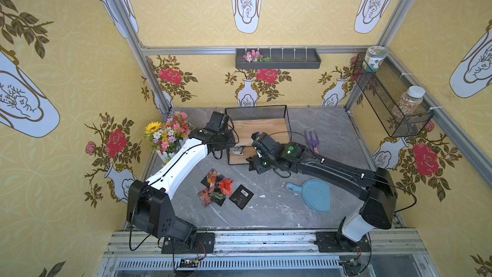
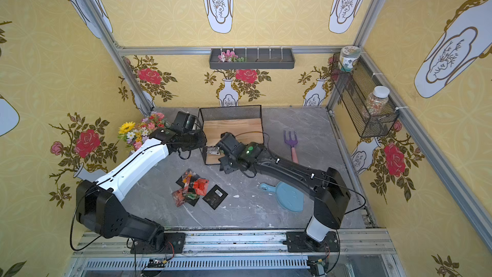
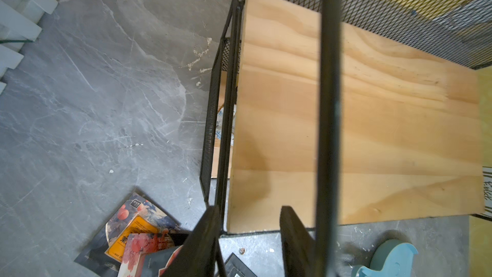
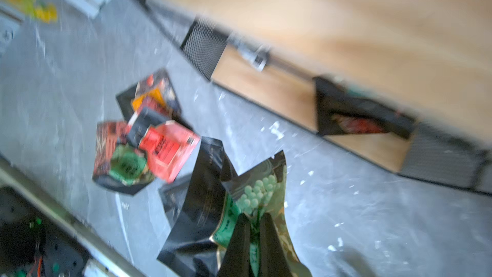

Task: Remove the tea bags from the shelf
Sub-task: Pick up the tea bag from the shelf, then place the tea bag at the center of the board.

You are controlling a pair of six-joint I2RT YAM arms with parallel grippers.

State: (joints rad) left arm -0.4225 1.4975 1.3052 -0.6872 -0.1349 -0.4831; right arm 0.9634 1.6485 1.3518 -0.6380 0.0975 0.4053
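The right gripper point(image 4: 253, 235) pinches a green-printed tea bag point(image 4: 255, 190) over the counter point(image 4: 346, 222) beside the pile of tea bags point(image 4: 149, 139), while ahead of it the shelf point(image 4: 346, 22) keeps a black sachet point(image 4: 354, 113) and a whitish sachet point(image 4: 255, 57) on its lower board, and the left gripper point(image 3: 247, 238) stands partly open and empty at the shelf's corner.

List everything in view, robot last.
Black wire shelf, wooden boards: 1, back of grey table.
Square tea bags: about seven, mostly black, piled on table; two on lower board; one green-printed, held.
Multicoloured flower bouquet: 1, left of shelf.
Purple garden fork: 1, right of shelf.
Blue dustpan: 1, front right.
Dark grey tray: 1, back wall.
Black mesh basket: 1, right wall, two jars.
Left end effector: jaws apart, shelf corner.
Right end effector: shut on green-printed tea bag.
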